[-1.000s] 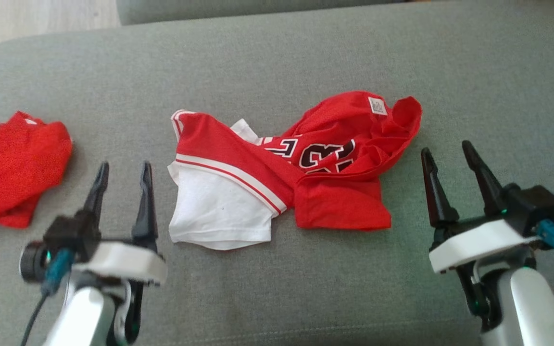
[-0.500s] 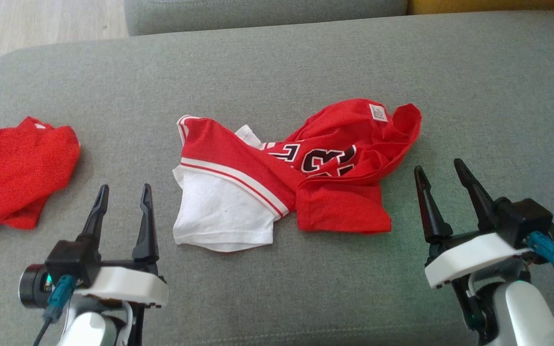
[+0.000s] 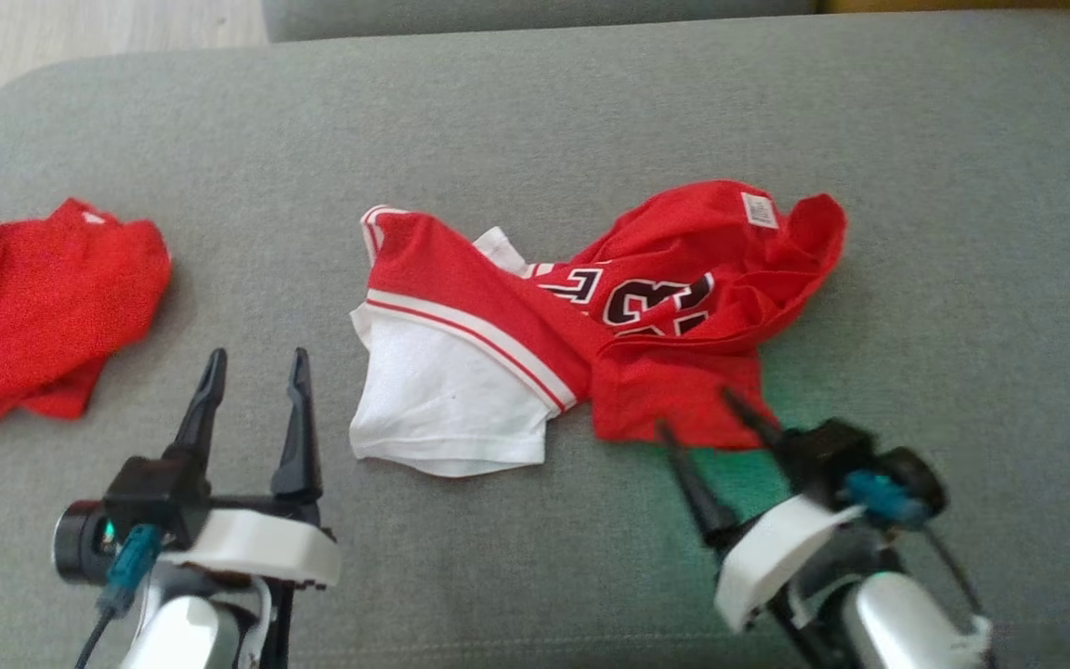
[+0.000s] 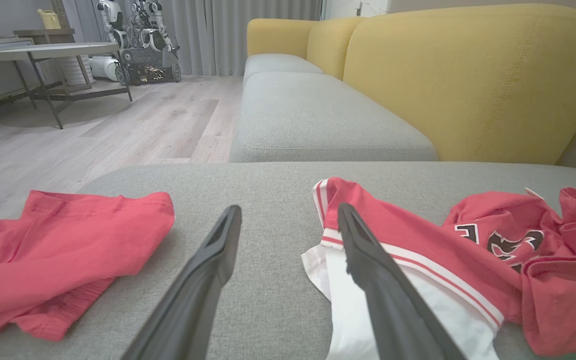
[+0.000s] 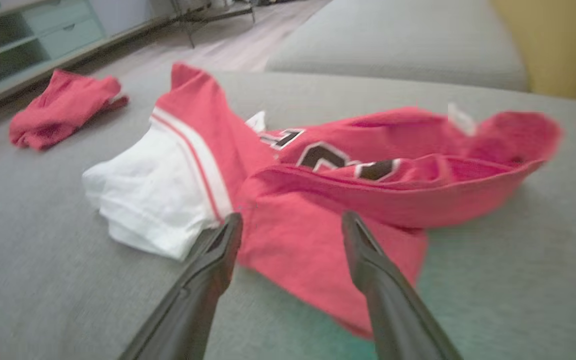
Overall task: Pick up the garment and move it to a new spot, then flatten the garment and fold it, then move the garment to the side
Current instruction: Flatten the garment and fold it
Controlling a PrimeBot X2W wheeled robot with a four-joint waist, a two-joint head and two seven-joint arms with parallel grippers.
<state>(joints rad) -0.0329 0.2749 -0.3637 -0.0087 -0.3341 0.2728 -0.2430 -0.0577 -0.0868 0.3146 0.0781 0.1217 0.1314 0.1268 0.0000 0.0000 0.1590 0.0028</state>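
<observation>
A crumpled red and white garment (image 3: 581,325) with black lettering lies in the middle of the grey sofa seat (image 3: 535,121). It shows too in the left wrist view (image 4: 418,265) and the right wrist view (image 5: 318,185). My right gripper (image 3: 698,413) is open, its tips just at the garment's near red edge, nothing between them; in its own wrist view (image 5: 292,220) the fingers frame that red edge. My left gripper (image 3: 254,362) stands open to the left of the garment's white part, apart from it, and its own wrist view (image 4: 288,212) shows bare cushion between its fingers.
A second red cloth (image 3: 33,302) lies bunched at the seat's left end. Yellow sofa backrest (image 4: 473,75) rises behind the seat, and another grey cushion (image 4: 318,120) lies beyond. Wood floor (image 4: 93,125) with a table (image 4: 43,50) lies past the left edge.
My right gripper has swung left and in toward the garment's near red edge. The left gripper holds about the same place. The head camera has shifted slightly.
</observation>
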